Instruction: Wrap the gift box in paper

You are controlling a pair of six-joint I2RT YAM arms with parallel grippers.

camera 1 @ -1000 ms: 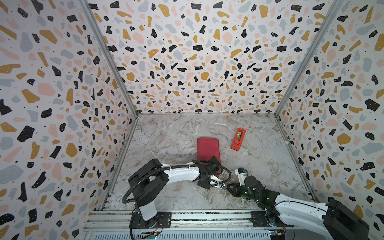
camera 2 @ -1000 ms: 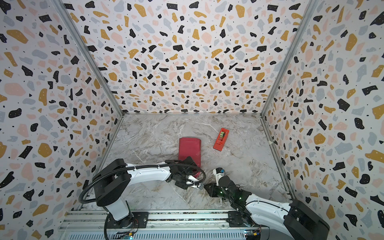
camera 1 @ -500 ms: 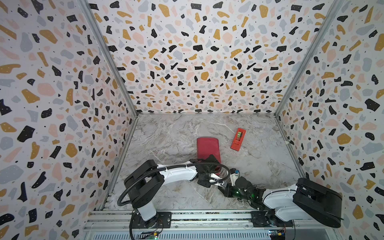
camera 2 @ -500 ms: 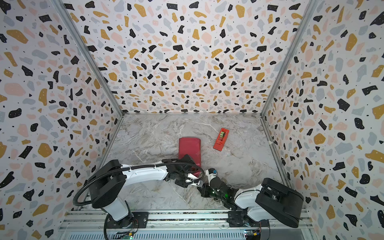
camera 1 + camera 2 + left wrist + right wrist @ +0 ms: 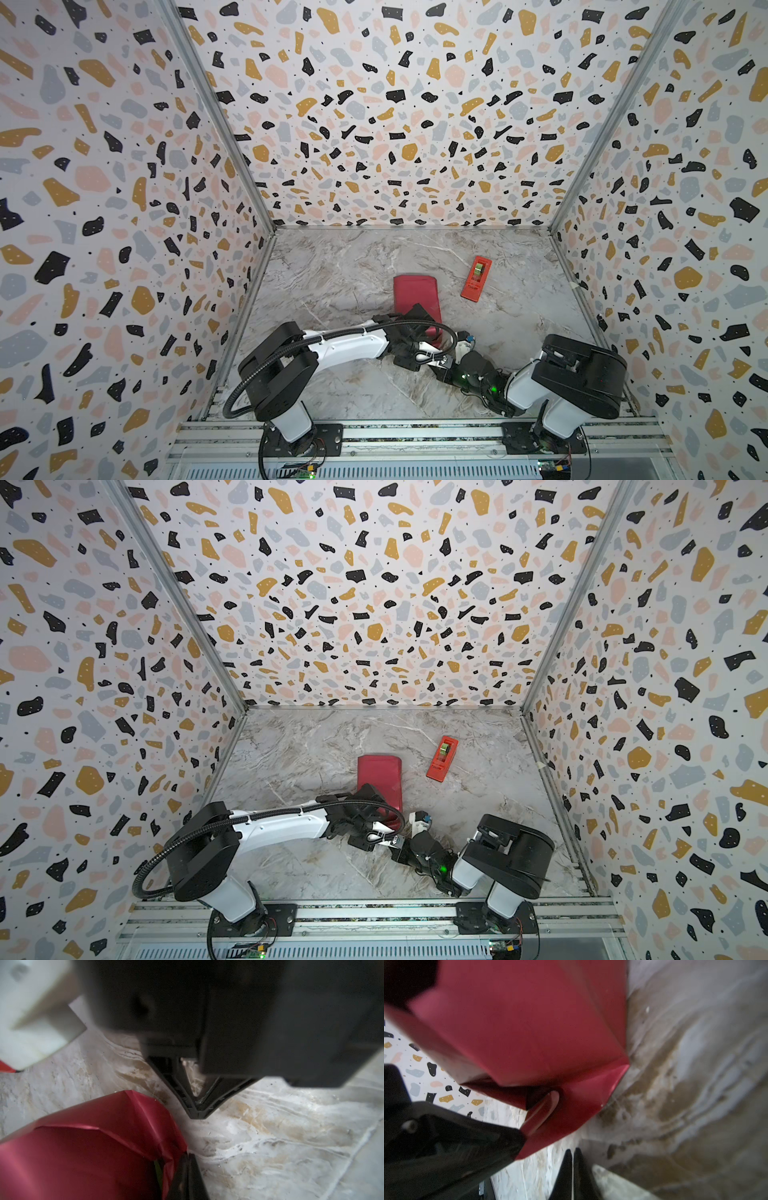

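Marble tabletop; at its centre, crimson paper folded around the gift box, only a green sliver showing at the near end. Red-orange tape dispenser, farther right, apart from the parcel. Left claw pinched on the paper's near flap; right claw closed, empty, just beside it.

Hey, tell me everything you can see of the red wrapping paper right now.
The paper is a crimson sheet with a satin sheen, folded around the gift box into an oblong parcel lying flat on the marble table, left of the tape dispenser. Its near end is creased into loose flaps, where a green sliver of box shows. The shut left end effector rests against that end; the shut right end effector sits close by, apart from it.
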